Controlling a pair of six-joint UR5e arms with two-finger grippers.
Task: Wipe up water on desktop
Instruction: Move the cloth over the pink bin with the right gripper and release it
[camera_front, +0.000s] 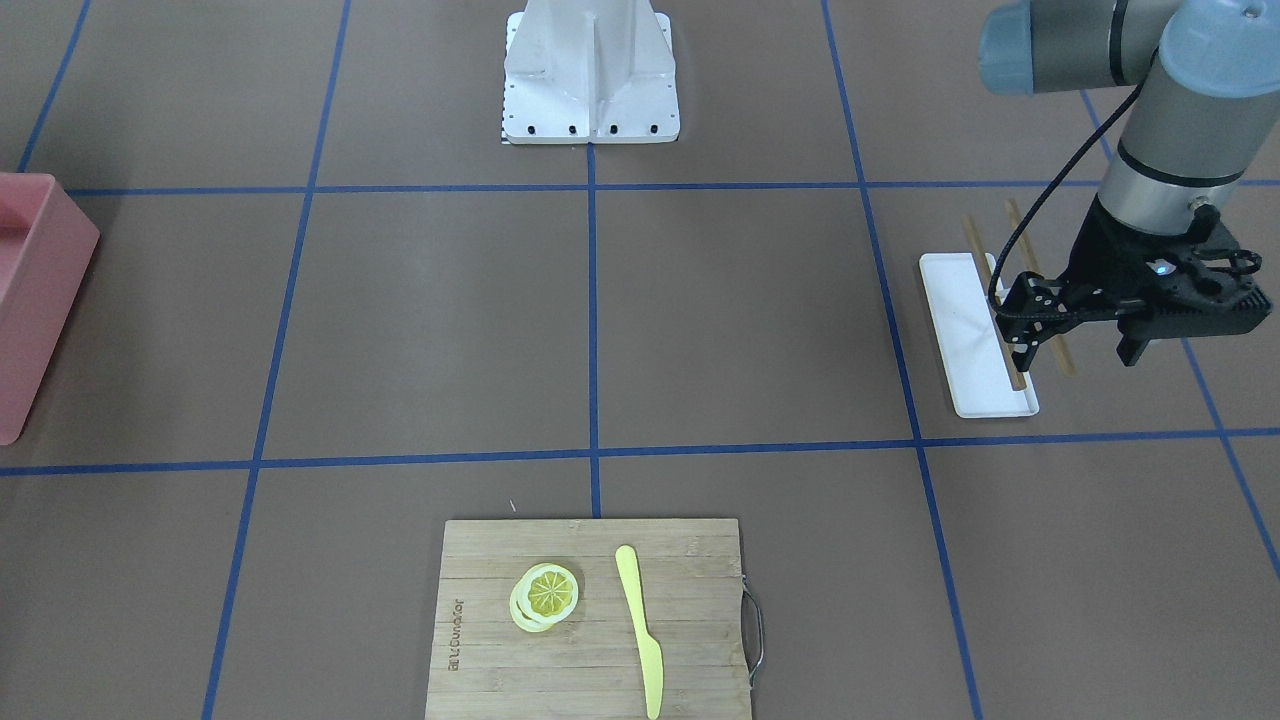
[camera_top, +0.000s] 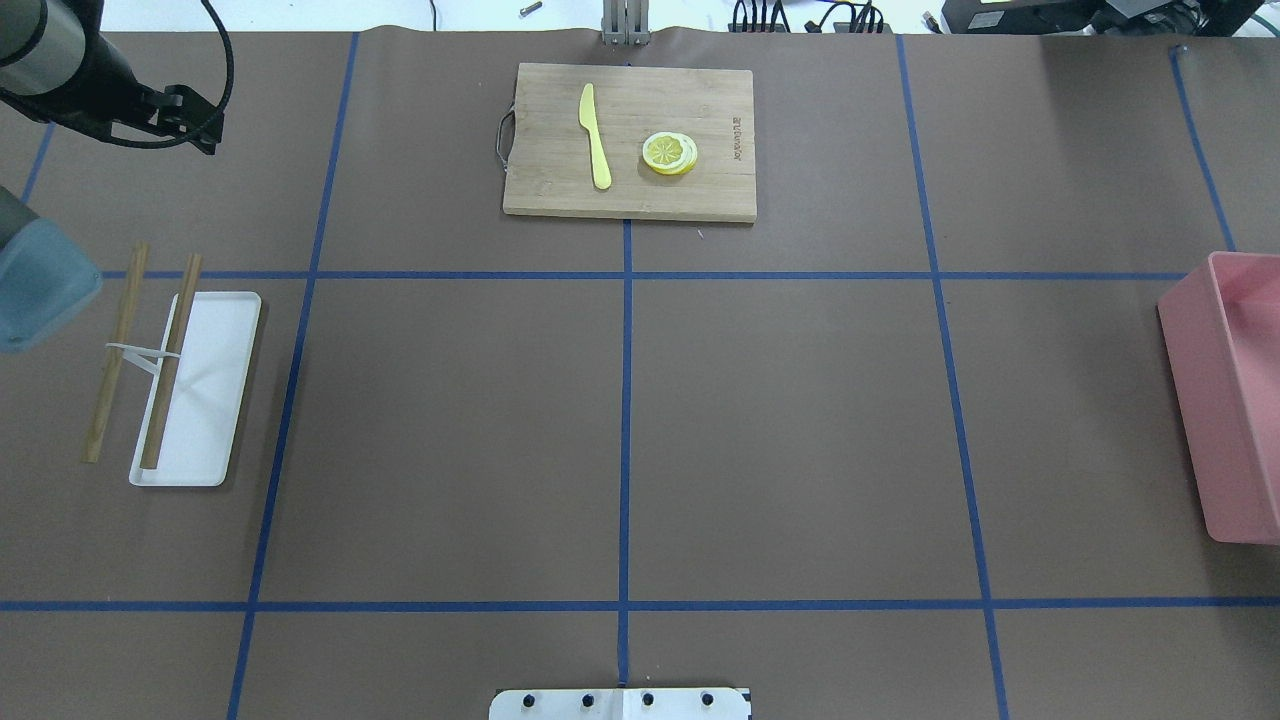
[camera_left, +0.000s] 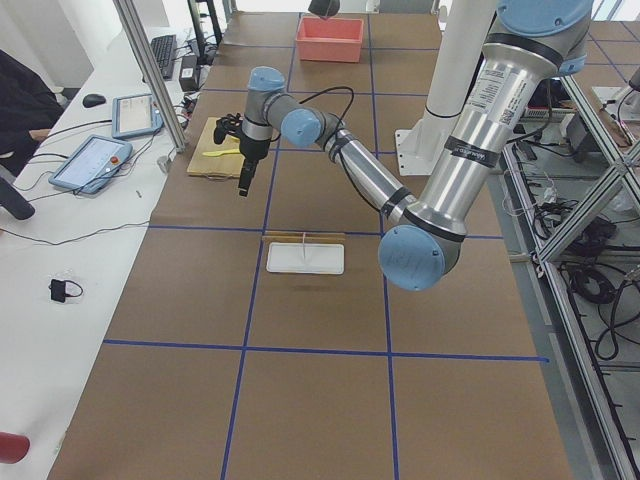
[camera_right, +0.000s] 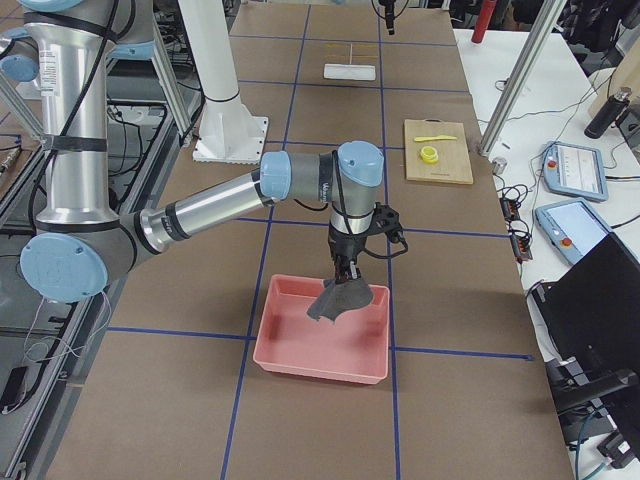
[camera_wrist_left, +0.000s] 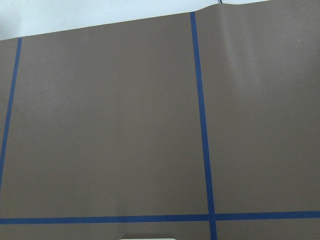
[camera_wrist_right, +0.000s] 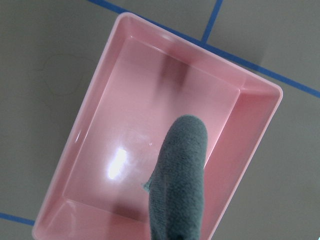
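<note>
Right gripper (camera_right: 345, 283) over the bin (camera_wrist_right: 260, 100), lower centre, cloth (camera_wrist_right: 180, 175) dangling from it; it's closed on the cloth. Left gripper (camera_front: 1135, 348) above the desktop (camera_front: 750, 320), right edge; jaws open.

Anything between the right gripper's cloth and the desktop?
Yes: the grey cloth hanging from the right gripper is over the pink bin, whose floor and walls separate it from the desktop.
</note>
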